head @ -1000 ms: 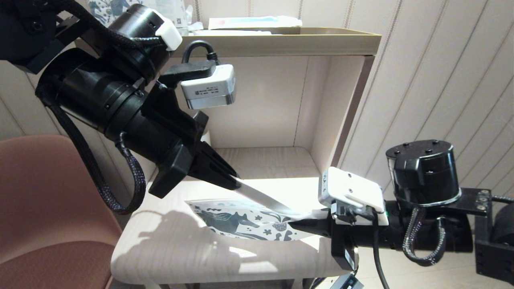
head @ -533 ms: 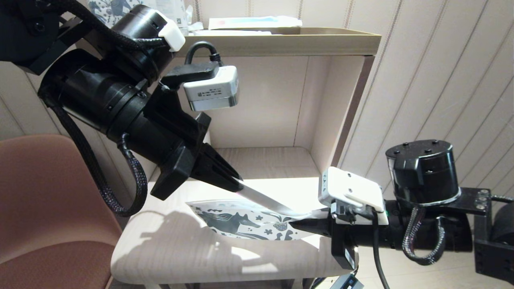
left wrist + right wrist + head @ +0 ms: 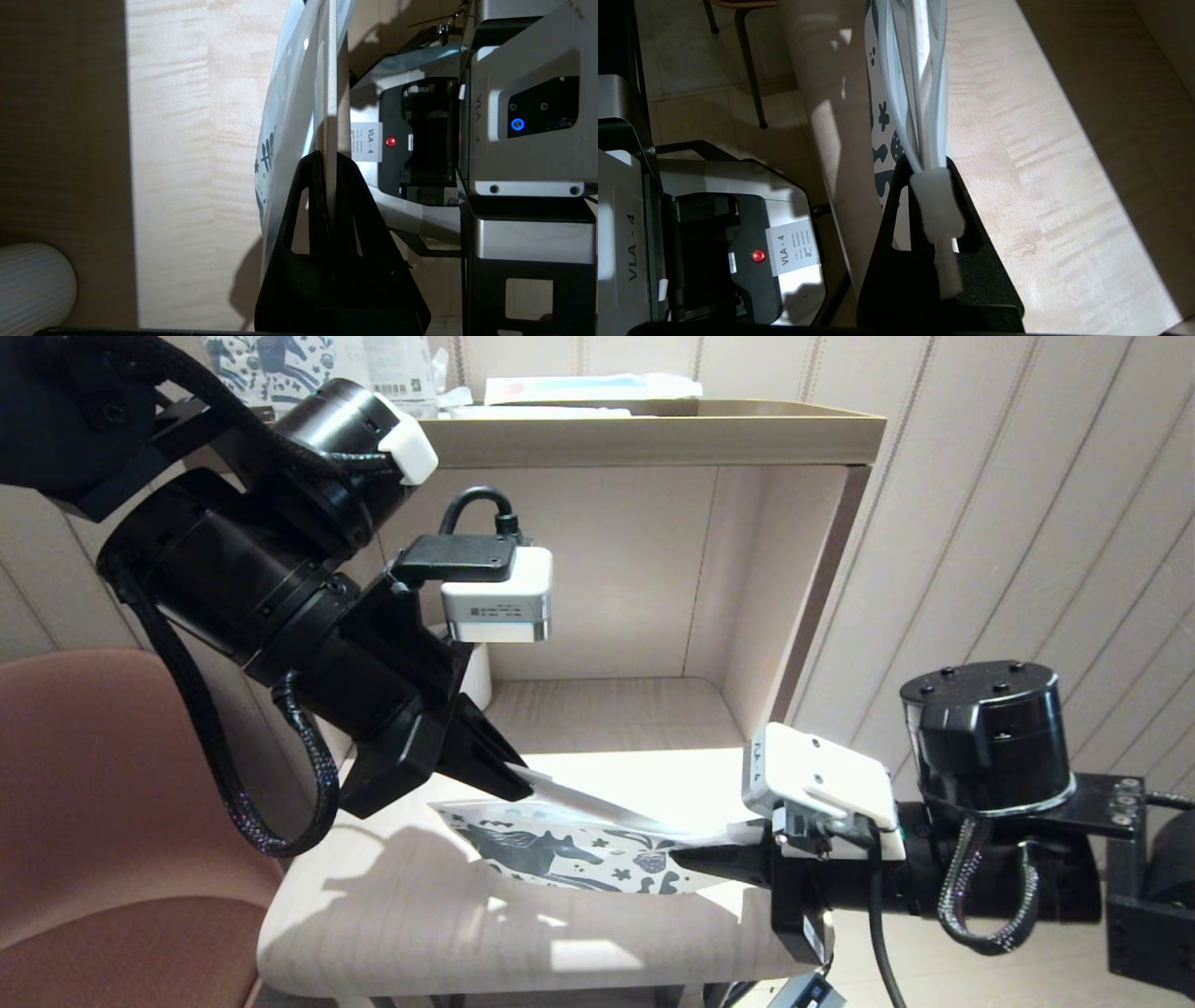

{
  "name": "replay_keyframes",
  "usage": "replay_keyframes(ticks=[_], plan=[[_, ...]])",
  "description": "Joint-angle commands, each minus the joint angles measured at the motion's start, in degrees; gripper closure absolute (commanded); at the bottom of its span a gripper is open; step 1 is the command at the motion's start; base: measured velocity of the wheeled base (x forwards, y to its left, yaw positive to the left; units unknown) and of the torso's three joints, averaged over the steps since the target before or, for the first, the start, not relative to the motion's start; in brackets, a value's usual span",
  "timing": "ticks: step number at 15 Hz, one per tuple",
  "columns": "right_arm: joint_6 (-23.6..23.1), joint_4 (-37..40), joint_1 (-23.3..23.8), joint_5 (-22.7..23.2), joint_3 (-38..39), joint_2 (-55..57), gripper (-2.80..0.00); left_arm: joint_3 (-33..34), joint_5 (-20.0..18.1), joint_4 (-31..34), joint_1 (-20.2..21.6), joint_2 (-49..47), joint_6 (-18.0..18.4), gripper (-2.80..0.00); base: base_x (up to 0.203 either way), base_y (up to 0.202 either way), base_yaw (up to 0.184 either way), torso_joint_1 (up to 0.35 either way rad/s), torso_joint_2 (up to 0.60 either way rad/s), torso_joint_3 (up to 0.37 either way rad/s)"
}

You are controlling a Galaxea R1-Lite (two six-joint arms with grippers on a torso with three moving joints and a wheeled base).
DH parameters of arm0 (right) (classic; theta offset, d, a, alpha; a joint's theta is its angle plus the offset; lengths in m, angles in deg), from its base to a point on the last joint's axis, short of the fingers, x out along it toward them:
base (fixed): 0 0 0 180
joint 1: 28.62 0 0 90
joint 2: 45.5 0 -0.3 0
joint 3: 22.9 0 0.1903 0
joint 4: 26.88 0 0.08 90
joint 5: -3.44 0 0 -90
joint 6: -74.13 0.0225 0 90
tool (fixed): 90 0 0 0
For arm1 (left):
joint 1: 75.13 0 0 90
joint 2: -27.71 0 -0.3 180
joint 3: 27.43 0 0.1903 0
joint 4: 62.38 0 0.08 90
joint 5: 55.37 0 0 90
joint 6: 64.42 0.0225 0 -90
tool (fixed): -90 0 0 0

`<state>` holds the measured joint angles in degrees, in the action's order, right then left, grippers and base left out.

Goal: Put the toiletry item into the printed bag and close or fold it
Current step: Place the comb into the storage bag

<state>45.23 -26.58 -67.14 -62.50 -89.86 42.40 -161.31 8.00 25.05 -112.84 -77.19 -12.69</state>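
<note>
Hanging above the table, the bag [image 3: 560, 854] is behaving as thin, limp, slippery film, best pinched at its stiffer zip rim. The right gripper [image 3: 686, 861] is clenching that slider end, while the left gripper [image 3: 518, 789] is clamping the stiff, light packet [image 3: 588, 805] by its tail, its tip slanting into the bag's mouth.

R gripper [image 3: 937, 196] clamped on bag [image 3: 887, 121] at its white slider tab [image 3: 937, 210]; bag mouth edge-on, w/ dark print showing. Bag hangs over the shelf [image 3: 1017, 140] edge. Robot base [image 3: 738, 224] w/ red light and chair leg [image 3: 749, 70] on floor beyond.
</note>
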Motion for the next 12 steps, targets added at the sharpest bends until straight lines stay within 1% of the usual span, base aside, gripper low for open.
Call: replay_keyframes(ticks=[1, 6, 12], plan=[[-0.2, 0.3, 0.1, 0.0, 0.2, -0.4, 0.0, 0.0, 0.8, 0.5, 0.0, -0.2, 0.8, 0.0, 0.0, 0.0, 0.0, 0.0, 0.0, 0.0], [-0.2, 0.2, 0.1, 0.0, 0.7, -0.2, 0.0, 0.0, 1.9, 0.5, 0.9, 0.9, 1.4, 0.0, 0.0, 0.0, 0.0, 0.0, 0.0, 0.0], [-0.2, 0.2, 0.0, 0.0, 0.4, -0.3, 0.0, 0.0, 1.3, 0.0, -0.3, -0.5, 1.2, 0.0, 0.0, 0.0, 0.0, 0.0, 0.0, 0.0]])
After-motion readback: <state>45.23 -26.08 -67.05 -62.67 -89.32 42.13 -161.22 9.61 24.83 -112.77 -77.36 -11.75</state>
